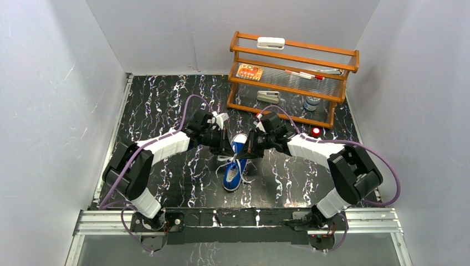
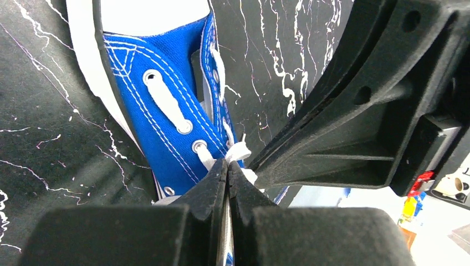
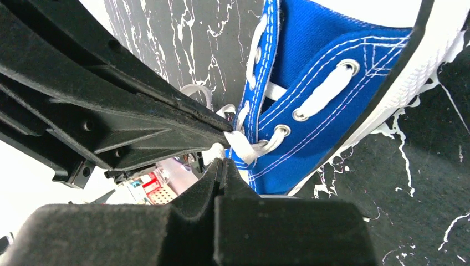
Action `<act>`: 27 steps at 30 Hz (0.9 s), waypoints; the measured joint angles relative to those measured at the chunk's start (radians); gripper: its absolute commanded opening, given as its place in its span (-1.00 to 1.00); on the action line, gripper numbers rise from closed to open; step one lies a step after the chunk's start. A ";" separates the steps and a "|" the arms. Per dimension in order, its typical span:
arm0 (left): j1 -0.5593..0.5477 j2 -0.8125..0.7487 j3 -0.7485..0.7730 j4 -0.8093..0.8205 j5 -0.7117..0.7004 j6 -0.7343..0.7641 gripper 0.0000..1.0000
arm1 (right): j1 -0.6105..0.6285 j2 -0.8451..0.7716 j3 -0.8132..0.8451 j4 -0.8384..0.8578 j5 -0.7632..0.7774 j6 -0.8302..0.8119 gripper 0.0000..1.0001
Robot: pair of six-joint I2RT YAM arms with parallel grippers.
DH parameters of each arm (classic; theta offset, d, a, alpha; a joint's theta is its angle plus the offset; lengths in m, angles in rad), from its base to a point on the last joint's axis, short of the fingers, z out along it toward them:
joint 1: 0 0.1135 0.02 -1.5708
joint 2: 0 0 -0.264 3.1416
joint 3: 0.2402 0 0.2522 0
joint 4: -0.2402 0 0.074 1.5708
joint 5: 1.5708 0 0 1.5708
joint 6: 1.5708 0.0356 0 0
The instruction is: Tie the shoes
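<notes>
We log: blue sneaker [image 1: 235, 166] on desk [image 1: 166, 105] | left claw [image 2: 227, 166] clamped on white lace [image 2: 237, 151] beside eyelets | right claw [image 3: 221, 164] likewise clamped on white lace, opposite side.

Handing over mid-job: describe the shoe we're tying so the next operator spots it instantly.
On the black marbled table, look in front of the wooden rack, at the middle where the two arms meet. Between the left fingers and the right fingers lies a small sneaker. Blue canvas, white sole edge and long white laces, pinched by both fingers, set it apart.
</notes>
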 measured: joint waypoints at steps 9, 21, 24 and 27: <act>0.000 0.000 0.003 0.002 -0.022 0.001 -1.00 | 0.000 0.033 -0.012 0.026 0.046 0.079 -1.00; -0.002 -0.040 0.003 0.024 -0.047 0.002 -1.00 | 0.001 0.047 -0.011 -0.001 0.079 0.113 -1.00; -0.002 -0.040 0.005 0.025 -0.053 0.001 -1.00 | 0.001 0.048 -0.011 -0.006 0.078 0.108 -1.00; -0.003 -0.034 0.013 0.024 -0.052 -0.002 -1.00 | 0.001 0.050 -0.011 -0.012 0.078 0.094 -1.00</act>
